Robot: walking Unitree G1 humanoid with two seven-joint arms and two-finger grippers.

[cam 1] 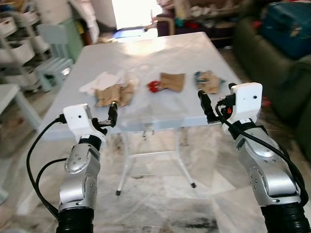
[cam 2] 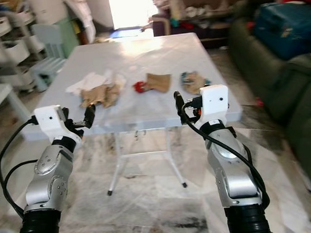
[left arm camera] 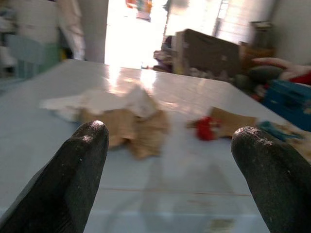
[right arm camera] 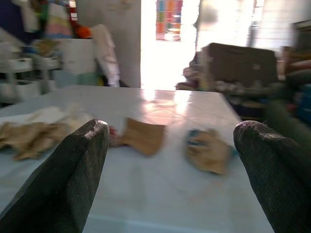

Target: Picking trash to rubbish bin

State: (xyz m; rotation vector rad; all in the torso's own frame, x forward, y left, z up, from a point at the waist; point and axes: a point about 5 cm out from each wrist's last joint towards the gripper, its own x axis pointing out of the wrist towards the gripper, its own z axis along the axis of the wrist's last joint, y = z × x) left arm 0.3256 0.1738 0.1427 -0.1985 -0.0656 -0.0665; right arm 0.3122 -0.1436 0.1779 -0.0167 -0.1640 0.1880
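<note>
Head views: a pale blue table [cam 1: 157, 58] carrying three clusters of trash along its near half. Toward the robot's left lies a heap of crumpled brown paper [cam 1: 114, 93] with white tissue [cam 1: 101, 81] touching its far side; near the middle, a flat brown paper piece [cam 1: 173, 81] just beside a small red scrap [cam 1: 153, 85]; toward the right, a brown wad with a teal wrapper [cam 1: 206, 80].

Both arms are raised before the table's near edge. The left gripper [cam 1: 113, 115] sits at the edge below the crumpled heap, the right gripper [cam 1: 204, 103] at the edge below the teal-wrapped wad — neither touches any trash.

Wrist views: each gripper's two black fingers [left arm camera: 73, 174] stand wide apart (nothing between them), with the trash lying beyond on the tabletop.

A dark green sofa [cam 1: 279, 72] stands to the right, white shelving [cam 1: 14, 51] to the left.
</note>
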